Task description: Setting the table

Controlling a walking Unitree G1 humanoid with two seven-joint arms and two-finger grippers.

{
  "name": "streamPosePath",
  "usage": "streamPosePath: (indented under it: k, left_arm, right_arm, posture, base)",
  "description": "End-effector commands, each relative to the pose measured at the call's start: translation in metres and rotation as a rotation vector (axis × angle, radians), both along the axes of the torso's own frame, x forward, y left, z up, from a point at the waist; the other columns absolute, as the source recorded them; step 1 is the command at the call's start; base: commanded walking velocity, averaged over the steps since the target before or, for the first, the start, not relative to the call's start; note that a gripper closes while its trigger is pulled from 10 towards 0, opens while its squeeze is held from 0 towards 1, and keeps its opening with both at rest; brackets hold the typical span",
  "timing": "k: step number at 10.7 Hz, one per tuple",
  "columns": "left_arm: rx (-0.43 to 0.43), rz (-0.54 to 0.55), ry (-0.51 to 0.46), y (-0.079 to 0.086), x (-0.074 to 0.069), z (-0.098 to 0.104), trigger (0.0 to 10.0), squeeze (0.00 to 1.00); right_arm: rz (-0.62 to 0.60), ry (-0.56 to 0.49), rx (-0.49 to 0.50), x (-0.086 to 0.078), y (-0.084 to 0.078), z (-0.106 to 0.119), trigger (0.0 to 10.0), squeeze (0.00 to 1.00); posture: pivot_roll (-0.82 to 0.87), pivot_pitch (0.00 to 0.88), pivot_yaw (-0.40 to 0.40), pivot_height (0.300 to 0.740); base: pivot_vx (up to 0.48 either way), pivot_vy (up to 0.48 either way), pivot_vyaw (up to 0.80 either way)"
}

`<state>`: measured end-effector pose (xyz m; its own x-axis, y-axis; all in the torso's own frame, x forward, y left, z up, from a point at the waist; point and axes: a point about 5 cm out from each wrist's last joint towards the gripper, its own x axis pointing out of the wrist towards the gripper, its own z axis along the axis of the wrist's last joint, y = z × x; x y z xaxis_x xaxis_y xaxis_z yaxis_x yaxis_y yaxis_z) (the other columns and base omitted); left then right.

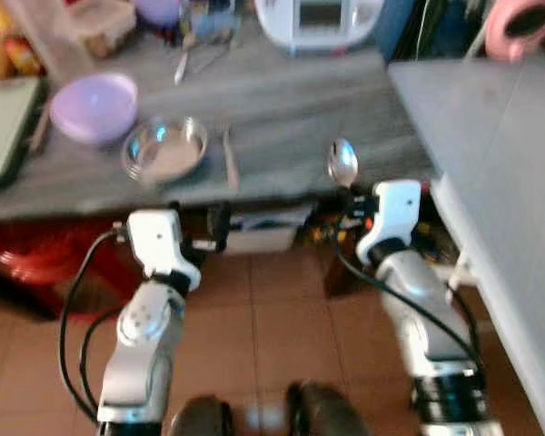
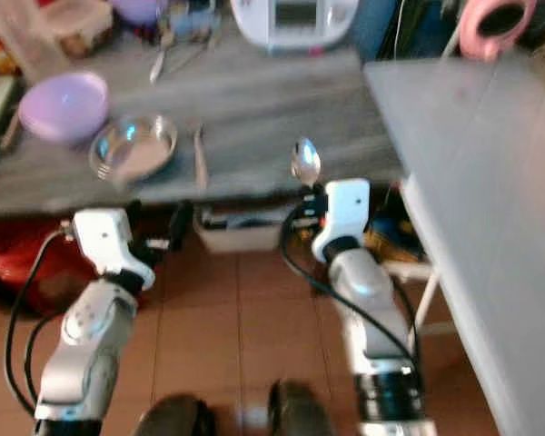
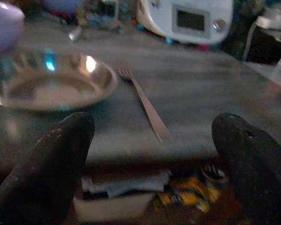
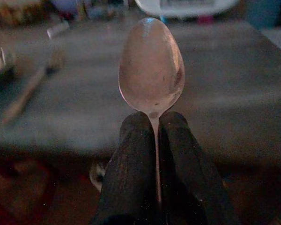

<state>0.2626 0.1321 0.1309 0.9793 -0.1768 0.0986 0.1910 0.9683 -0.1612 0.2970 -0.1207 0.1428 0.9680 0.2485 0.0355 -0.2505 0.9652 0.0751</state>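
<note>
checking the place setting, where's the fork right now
The fork lies on the grey table, just right of the steel bowl, ahead of the left gripper.

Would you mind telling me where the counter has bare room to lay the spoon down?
The widest free patch on the counter lies between the fork and the counter's right end, in front of the white appliance. The right gripper holds the spoon before it. The left is crowded: steel dish, purple bowl, clutter behind.
</note>
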Motion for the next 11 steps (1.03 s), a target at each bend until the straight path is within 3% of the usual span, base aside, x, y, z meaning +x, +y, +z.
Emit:
streamPosePath:
  k: [1,3,7,11]
  left_arm:
    - [0.017,0.026,0.002,0.007,-0.002,-0.002,10.0,0.00]
    - [0.024,0.042,0.002,0.009,-0.004,-0.001,10.0,0.00]
    - [-0.003,0.103,-0.041,0.020,-0.007,0.009,10.0,0.00]
    - [0.026,0.155,-0.056,0.034,-0.015,0.014,10.0,0.00]
  right_arm:
    - [0.035,-0.015,0.021,0.000,0.013,0.002,10.0,0.00]
    - [0.055,-0.028,0.028,0.001,0.020,0.004,10.0,0.00]
    - [0.011,-0.037,0.013,0.002,0.005,0.003,10.0,0.00]
    - [0.005,-0.045,-0.001,0.002,0.003,0.001,10.0,0.00]
  posture:
    - [-0.01,0.152,0.008,0.740]
    - [-0.01,0.152,0.010,0.740]
    - [-0.01,0.156,0.009,0.740]
    - [0.00,0.159,0.008,0.740]
  base:
    - [0.480,0.000,0.00]
    - [0.469,0.000,0.00]
    - [0.000,0.000,0.00]
    - [0.000,0.000,0.00]
